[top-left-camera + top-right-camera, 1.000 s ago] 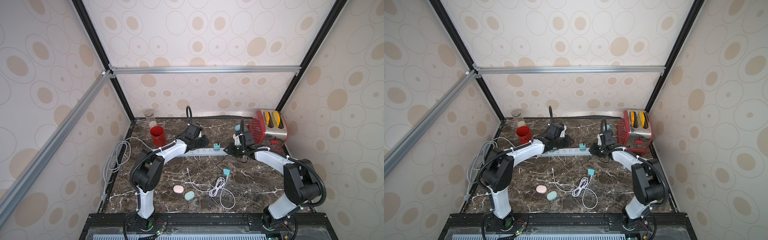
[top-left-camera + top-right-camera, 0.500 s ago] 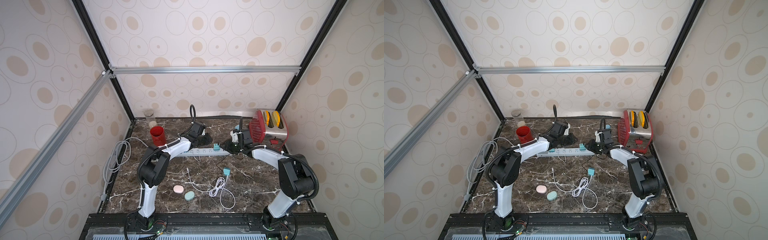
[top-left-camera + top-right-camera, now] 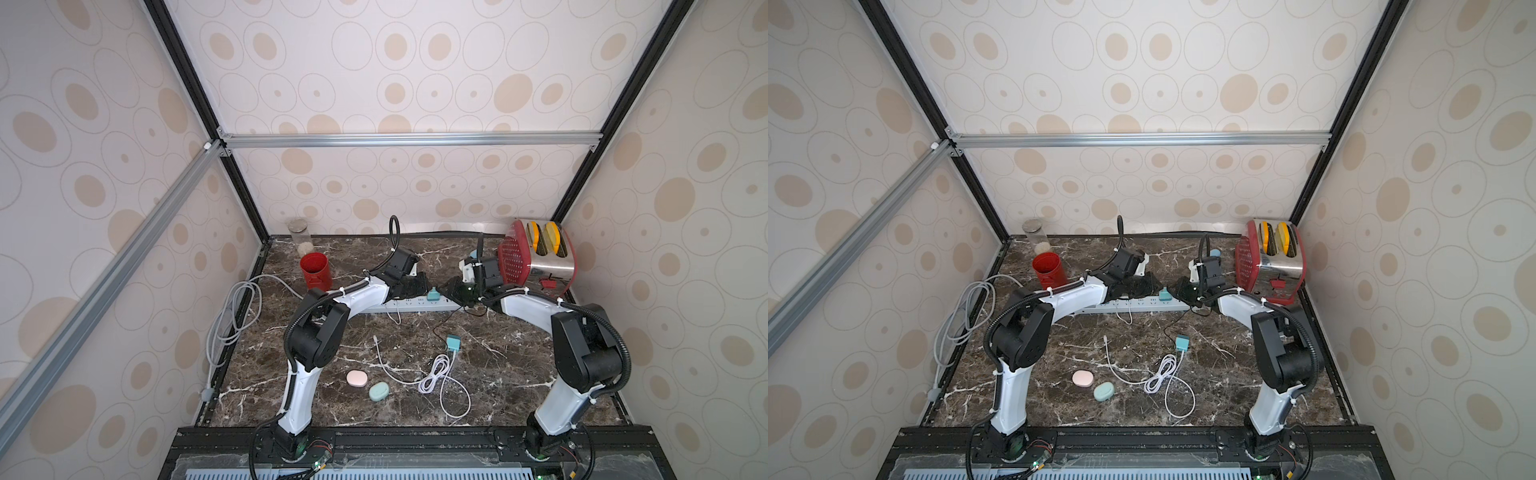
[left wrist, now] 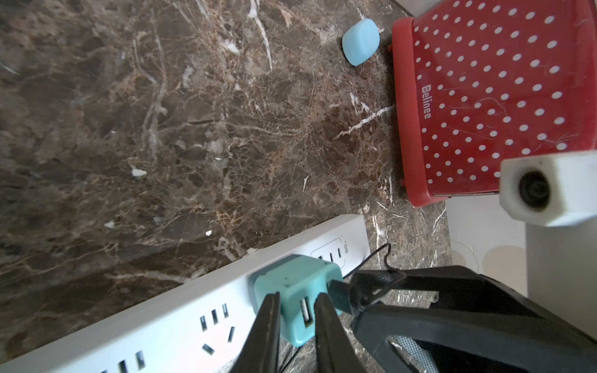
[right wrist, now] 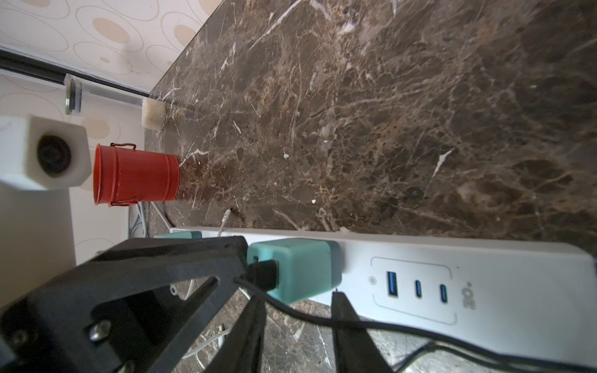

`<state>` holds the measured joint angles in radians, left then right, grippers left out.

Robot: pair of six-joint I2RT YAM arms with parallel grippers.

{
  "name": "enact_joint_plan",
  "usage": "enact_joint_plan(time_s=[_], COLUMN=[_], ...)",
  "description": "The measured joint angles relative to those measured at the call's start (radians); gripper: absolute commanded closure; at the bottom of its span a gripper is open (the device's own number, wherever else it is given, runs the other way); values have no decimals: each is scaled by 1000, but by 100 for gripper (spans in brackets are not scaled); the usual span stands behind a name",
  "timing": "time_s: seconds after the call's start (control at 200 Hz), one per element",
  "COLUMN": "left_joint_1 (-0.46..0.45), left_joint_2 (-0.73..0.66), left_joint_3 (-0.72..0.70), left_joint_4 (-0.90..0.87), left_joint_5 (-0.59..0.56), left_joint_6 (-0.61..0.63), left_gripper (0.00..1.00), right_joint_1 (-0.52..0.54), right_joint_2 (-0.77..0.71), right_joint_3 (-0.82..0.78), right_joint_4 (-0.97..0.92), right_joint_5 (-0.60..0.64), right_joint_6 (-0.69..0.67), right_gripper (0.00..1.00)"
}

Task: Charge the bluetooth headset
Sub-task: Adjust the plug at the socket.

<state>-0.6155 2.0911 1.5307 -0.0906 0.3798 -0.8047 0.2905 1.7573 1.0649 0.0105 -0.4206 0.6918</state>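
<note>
A teal charger (image 3: pixel 433 295) sits plugged into the white power strip (image 3: pixel 405 306) at the back of the table. My left gripper (image 4: pixel 297 298) is shut on it, one finger on each side of its USB face. A black plug (image 5: pixel 263 274) is seated in the charger, and its thin black cable (image 5: pixel 323 318) runs off between the fingers of my right gripper (image 5: pixel 297 303), which stands open just under the charger and holds nothing. In both top views the two grippers (image 3: pixel 419 286) (image 3: pixel 451 291) meet at the charger (image 3: pixel 1165 296). A pink headset case (image 3: pixel 356 378) and a mint one (image 3: pixel 379 391) lie near the front.
A blue case (image 4: pixel 360 42) lies by the red toaster (image 3: pixel 536 257) at the back right. A red cup (image 3: pixel 316 272) and a glass jar (image 3: pixel 300 237) stand back left. A second teal charger (image 3: pixel 453 343) with a coiled white cable (image 3: pixel 436 372) lies mid-table. Grey cord (image 3: pixel 232 316) hangs at the left edge.
Both grippers have come inward along the power strip to the teal charger. The left has closed on it; the right has opened a little.
</note>
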Motion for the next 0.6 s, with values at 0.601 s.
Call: enact_joint_plan(time_s=[0.601], left_joint_1=[-3], left_joint_2=[15], left_joint_3=[5], left_joint_4=[-4], left_joint_5=[6], left_joint_6=[0], left_gripper=[84], right_joint_1=[3], right_joint_2=[25], right_joint_3=[16], right_joint_4=[5], right_joint_5=[10], right_joint_6=[-2], right_gripper=[81])
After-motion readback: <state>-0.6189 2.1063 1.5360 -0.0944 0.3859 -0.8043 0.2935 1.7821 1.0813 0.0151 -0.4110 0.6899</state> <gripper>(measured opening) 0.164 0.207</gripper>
